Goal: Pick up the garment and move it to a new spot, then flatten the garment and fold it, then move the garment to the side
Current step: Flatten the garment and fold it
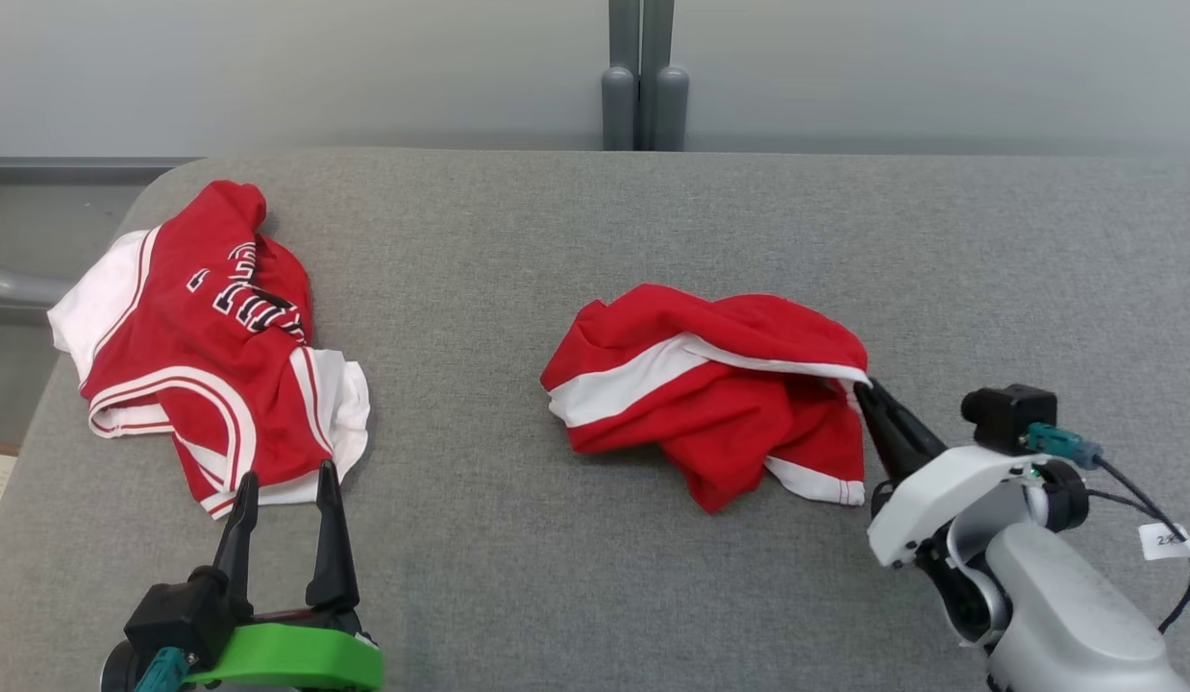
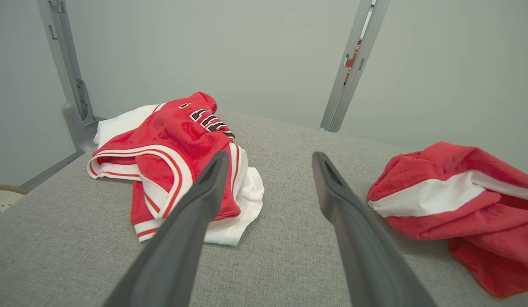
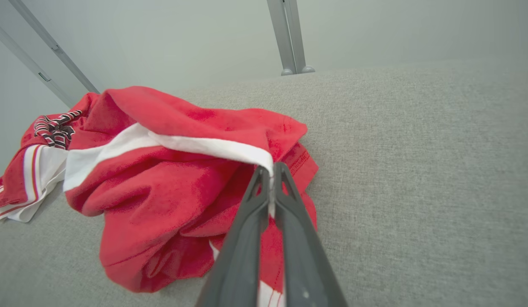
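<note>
A crumpled red garment (image 1: 720, 389) with a white band lies in the middle of the grey table. It also shows in the left wrist view as the garment (image 2: 456, 204) at the right, and in the right wrist view as the garment (image 3: 170, 170) ahead of the fingers. My right gripper (image 1: 866, 384) is shut on the garment's white-edged right hem, with the cloth pinched between the fingertips of the right gripper (image 3: 271, 170). My left gripper (image 1: 285, 476) stands open at the lower left, nothing between the fingers of the left gripper (image 2: 268, 160).
A second red and white jersey (image 1: 206, 336) with black lettering lies bunched at the table's left edge, just beyond my left fingertips. The grey padded table (image 1: 595, 221) has rounded corners. A grey post (image 1: 643, 77) rises behind its far edge.
</note>
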Controlling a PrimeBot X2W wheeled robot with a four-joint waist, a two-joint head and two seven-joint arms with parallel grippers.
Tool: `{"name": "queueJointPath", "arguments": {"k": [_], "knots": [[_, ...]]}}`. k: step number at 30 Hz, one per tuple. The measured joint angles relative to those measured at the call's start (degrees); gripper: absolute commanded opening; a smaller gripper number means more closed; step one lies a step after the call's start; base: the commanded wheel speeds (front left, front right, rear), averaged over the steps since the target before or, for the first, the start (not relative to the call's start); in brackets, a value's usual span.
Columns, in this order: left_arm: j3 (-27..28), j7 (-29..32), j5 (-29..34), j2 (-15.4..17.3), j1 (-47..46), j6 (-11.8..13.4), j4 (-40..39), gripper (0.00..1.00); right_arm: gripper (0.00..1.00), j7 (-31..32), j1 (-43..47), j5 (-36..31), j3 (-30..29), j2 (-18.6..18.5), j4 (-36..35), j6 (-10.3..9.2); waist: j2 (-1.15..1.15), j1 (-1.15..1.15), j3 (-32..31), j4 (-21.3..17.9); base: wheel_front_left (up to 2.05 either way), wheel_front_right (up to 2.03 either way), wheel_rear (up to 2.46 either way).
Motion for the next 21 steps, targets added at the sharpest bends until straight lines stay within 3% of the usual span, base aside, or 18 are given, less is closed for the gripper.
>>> {"name": "queueJointPath", "arguments": {"k": [6,13,21], "knots": [[0.01,0.0,0.19,-0.04,-0.11,-0.24,0.35,1.0,0.0,2.02,-0.94,2.33,-0.83,-6.23,-2.88,0.0,0.0,0.0,-0.02,-1.83,0.0,0.0,0.0],[-0.15,0.0,0.21,-0.12,-0.7,-0.47,1.04,1.0,0.0,9.89,-0.32,8.64,0.51,-13.82,-6.72,0.01,0.0,0.0,0.87,-4.0,0.0,0.0,0.0],[-0.49,0.0,0.22,-0.15,-2.31,-0.73,1.92,1.0,0.0,16.93,1.52,12.92,4.8,-17.85,-6.1,0.01,0.0,0.0,2.23,-5.99,0.0,0.0,0.0]]}}
